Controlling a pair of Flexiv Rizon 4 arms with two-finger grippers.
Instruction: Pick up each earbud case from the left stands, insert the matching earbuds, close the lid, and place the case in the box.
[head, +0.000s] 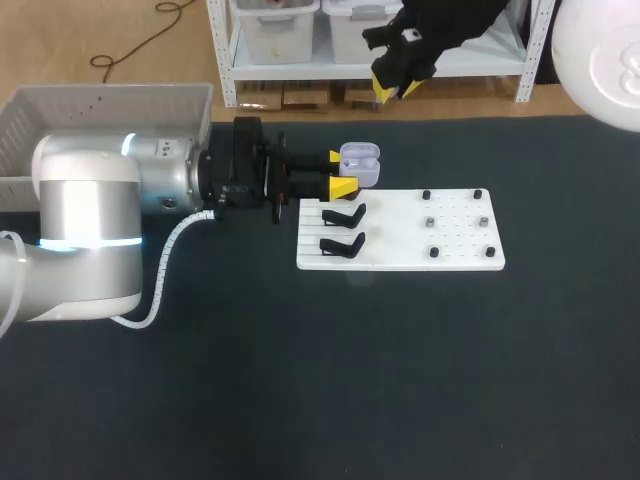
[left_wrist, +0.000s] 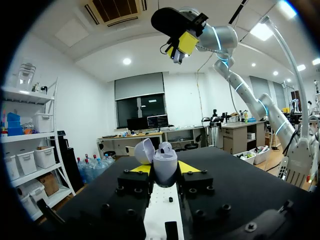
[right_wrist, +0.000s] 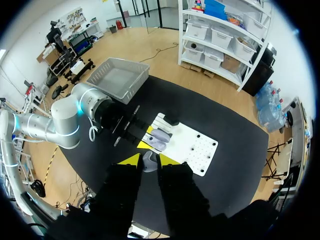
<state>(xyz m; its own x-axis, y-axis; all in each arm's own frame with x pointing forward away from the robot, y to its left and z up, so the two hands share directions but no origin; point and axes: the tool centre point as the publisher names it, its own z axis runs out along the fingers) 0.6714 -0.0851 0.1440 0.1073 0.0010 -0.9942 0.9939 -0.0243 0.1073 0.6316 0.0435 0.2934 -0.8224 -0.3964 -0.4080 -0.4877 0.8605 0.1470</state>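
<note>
Clamping the open case (head: 360, 162) at the board's (head: 455, 245) far-left edge, left gripper (head: 340, 172); right gripper (head: 393, 88), high over the table's far edge, pinches an earbud (right_wrist: 149, 162).

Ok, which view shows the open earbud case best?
The left wrist view: the earbud case sits close up between the tips of the left claw, lid raised. The head view shows the case small; the right wrist view shows the case tiny, from above.

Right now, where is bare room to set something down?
The dark mat is bare on the near side of the white board and to its right. Crowded: its left end, with the left gripper, earbud case and two black stands.
</note>
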